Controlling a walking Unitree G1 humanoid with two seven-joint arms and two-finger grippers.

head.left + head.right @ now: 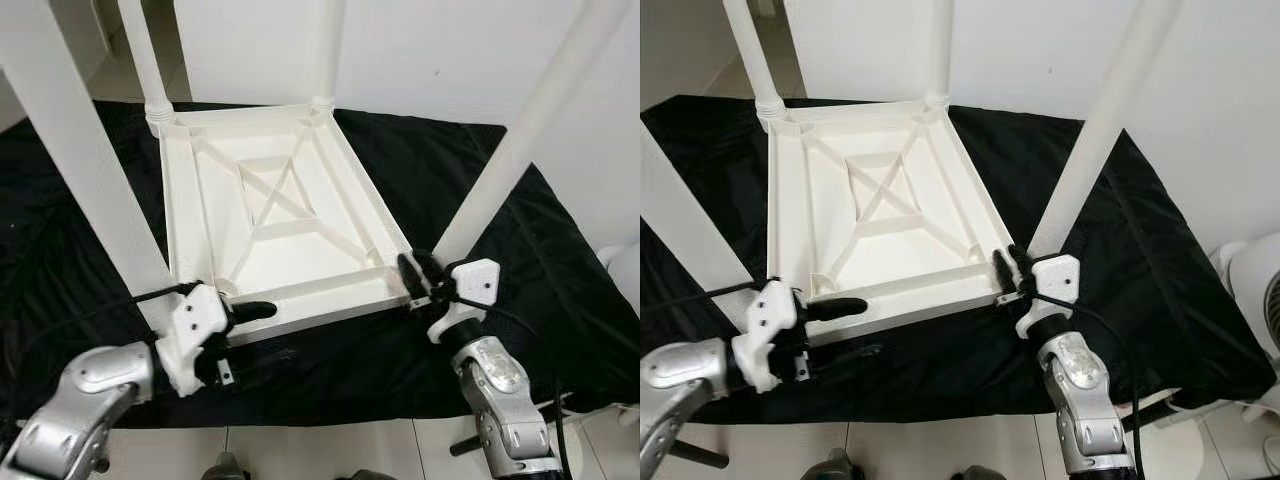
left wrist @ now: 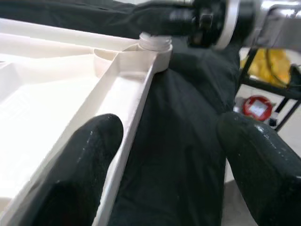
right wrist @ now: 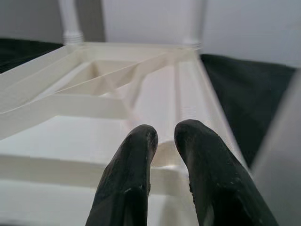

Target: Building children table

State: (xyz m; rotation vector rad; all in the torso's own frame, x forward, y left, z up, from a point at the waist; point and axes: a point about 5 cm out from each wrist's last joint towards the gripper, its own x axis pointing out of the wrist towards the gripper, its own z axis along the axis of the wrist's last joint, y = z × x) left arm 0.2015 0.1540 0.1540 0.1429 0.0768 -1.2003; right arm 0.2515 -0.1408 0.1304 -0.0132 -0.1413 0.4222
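Black cloth (image 1: 470,190) on table | upturned white table (image 1: 275,215) frame centre, four legs fitted | left end effector (image 1: 243,335) spread astride near rim | right end effector (image 1: 418,274) pressed together at lower-right leg (image 1: 520,140) | risk: knocking leg loose.

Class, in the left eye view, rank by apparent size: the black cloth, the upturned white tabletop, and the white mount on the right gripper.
1. black cloth
2. tabletop
3. white mount on the right gripper, much the smallest despite being nearest the camera.
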